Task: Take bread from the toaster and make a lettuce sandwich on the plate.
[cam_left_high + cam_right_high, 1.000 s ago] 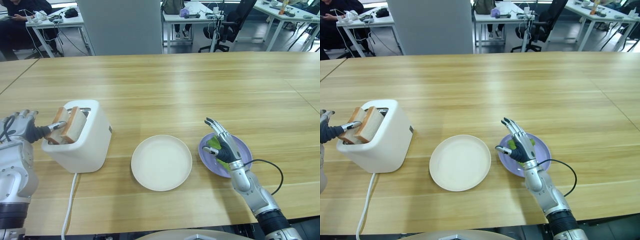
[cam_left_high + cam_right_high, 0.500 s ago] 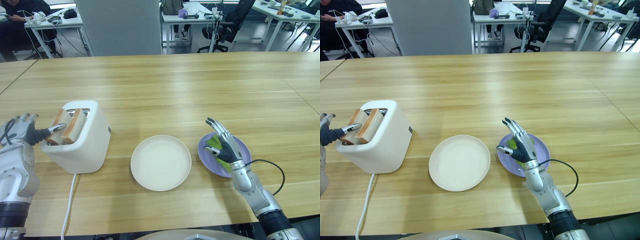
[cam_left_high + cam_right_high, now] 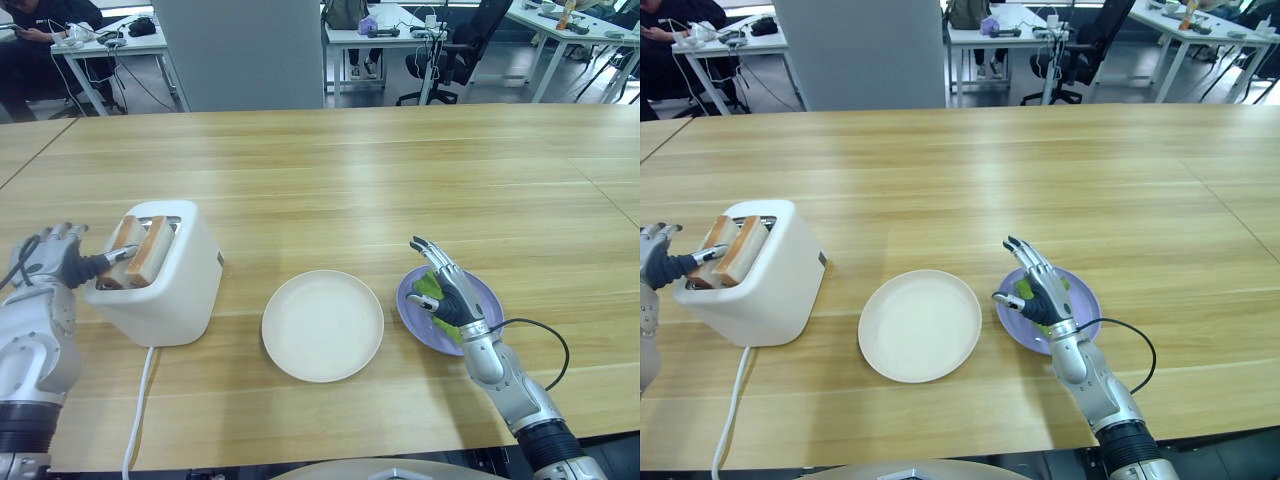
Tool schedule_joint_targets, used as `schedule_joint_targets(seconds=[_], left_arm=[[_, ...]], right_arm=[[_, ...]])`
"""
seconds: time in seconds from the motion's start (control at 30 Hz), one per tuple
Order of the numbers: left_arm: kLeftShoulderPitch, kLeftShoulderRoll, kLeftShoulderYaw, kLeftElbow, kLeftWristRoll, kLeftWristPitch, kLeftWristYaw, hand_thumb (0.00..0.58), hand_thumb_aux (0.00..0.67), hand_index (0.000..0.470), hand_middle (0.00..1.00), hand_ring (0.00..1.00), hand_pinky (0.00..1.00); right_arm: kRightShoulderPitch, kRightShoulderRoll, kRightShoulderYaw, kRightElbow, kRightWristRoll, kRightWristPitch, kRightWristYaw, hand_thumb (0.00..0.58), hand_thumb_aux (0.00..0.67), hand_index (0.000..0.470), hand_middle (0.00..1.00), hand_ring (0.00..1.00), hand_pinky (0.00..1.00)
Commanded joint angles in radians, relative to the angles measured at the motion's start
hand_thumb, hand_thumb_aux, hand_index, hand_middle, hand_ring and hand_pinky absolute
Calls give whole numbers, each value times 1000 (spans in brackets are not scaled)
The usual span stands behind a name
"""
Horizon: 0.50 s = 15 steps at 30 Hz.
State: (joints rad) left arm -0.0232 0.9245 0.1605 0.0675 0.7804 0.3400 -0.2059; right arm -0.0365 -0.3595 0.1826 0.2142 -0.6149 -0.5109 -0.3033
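Two bread slices (image 3: 141,262) stand upright, side by side, in the slots of the white toaster (image 3: 178,290) and project above its top. The toaster sits at the left of the wooden table (image 3: 350,180), near the front edge; its white cord (image 3: 138,405) runs off the front of the table.

The left hand (image 3: 52,262) is level with the toaster top, just to its left, and touches the outer slice. It does not grip that slice.

The cream plate (image 3: 322,325) lies flat on the table to the right of the toaster, apart from it, with nothing on it. Just to its right is a smaller purple plate (image 3: 491,295) holding the lettuce (image 3: 427,288) — green leaves partly hidden by the right hand (image 3: 452,298). That hand is over the purple plate, released: its fingers (image 3: 1025,252) are spread and nearly straight, and grasp nothing. A black cable (image 3: 548,335) loops from the right forearm across the table.
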Motion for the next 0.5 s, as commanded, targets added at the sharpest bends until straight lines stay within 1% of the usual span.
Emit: schedule_joint_targets(seconds=[0.03,0.07,0.13,0.17,0.2,0.23,0.37,0.5], left_arm=[[12,-20,-51,39,-31,-23,-28,436,336,231,0,0,0],[13,-20,-51,43,-37,-27,-27,436,336,231,0,0,0],[14,-19,-51,50,-46,-31,-24,501,423,290,0,0,0],[15,-18,-48,53,-50,-32,-20,501,423,290,0,0,0],[15,-16,-45,56,-52,-34,-14,535,483,332,0,0,0],[15,-16,-40,57,-58,-36,-7,580,670,460,0,0,0],[6,-17,-20,52,-77,-45,26,580,670,460,0,0,0],[-13,-24,16,31,-94,-57,103,580,670,460,0,0,0]], right_arm=[[8,-8,-1,-14,-2,11,11,0,0,0,0,0,0],[8,-9,-1,-15,-2,11,13,0,0,0,0,0,0],[9,-9,0,-17,-2,11,15,0,0,0,0,0,0],[9,-10,0,-18,-2,11,17,0,0,0,0,0,0],[9,-10,1,-18,-2,12,18,0,0,0,0,0,0],[9,-11,1,-19,-2,12,18,0,0,0,0,0,0],[11,-15,2,-21,-6,13,19,0,0,0,0,0,0],[9,-42,2,-15,-41,32,16,0,0,0,0,0,0]])
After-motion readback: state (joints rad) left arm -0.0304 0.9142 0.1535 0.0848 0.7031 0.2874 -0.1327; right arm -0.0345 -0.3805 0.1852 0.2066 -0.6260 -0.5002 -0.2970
